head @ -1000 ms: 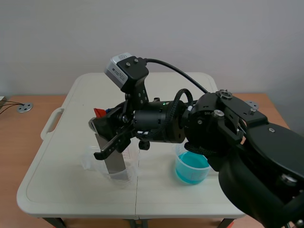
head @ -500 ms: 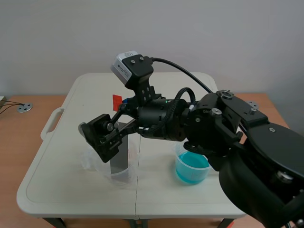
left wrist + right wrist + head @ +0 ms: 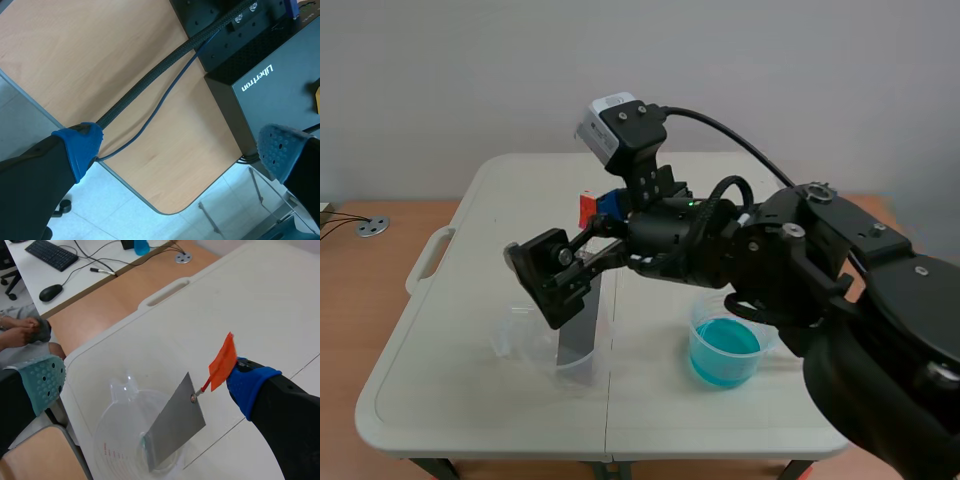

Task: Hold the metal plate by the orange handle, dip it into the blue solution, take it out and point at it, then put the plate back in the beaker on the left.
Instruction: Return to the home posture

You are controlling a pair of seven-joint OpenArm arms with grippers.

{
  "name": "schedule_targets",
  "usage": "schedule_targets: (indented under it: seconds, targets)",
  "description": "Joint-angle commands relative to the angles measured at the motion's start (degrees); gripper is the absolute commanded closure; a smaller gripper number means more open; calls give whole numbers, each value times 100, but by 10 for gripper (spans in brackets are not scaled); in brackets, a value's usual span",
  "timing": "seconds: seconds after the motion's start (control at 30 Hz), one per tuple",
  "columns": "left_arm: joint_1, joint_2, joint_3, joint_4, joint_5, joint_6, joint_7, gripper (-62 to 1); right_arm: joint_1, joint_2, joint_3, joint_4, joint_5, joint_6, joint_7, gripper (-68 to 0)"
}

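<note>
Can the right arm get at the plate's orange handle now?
Probably yes: its open pincer straddles the orange tape handle of the grey metal plate, blue-padded finger beside it, nothing between.

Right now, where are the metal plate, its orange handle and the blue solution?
metal plate [image 3: 173, 427], right wrist view: middle of grey face
orange handle [image 3: 222, 362], right wrist view: its middle
blue solution [image 3: 723, 350], scene view: liquid surface

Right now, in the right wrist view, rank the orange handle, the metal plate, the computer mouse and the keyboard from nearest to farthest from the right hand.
From the open right hand:
1. orange handle, right beside the blue pad.
2. metal plate, just below the handle, standing in the beaker.
3. computer mouse, far off past the table edge.
4. keyboard, beyond the mouse.
</note>
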Motion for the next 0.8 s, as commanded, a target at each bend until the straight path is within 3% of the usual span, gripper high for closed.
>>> schedule_targets:
  seconds: [0.0, 0.13, 0.3, 0.53, 0.77]
  targets:
    - [44, 4, 7, 33, -39, -50, -125, -623, -81, 153, 227, 417, 2, 13, 138, -663]
    - [42, 26, 4, 35, -76, -50, -205, -623, -466, 411, 533, 992, -195, 13, 186, -664]
    - [26, 15, -254, 254, -122, -48, -791, -623, -1040, 866, 850, 1709, -212, 11, 262, -664]
    - [28, 13, -1276, 1228, -647, -48, -1453, -623, -2151, 1587, 1414, 2616, -234, -61, 675, -664]
    - [26, 15, -1897, 2218, -645, -28, -2426, -623, -3425, 1998, 2166, 3215, -457, -208, 1355, -664]
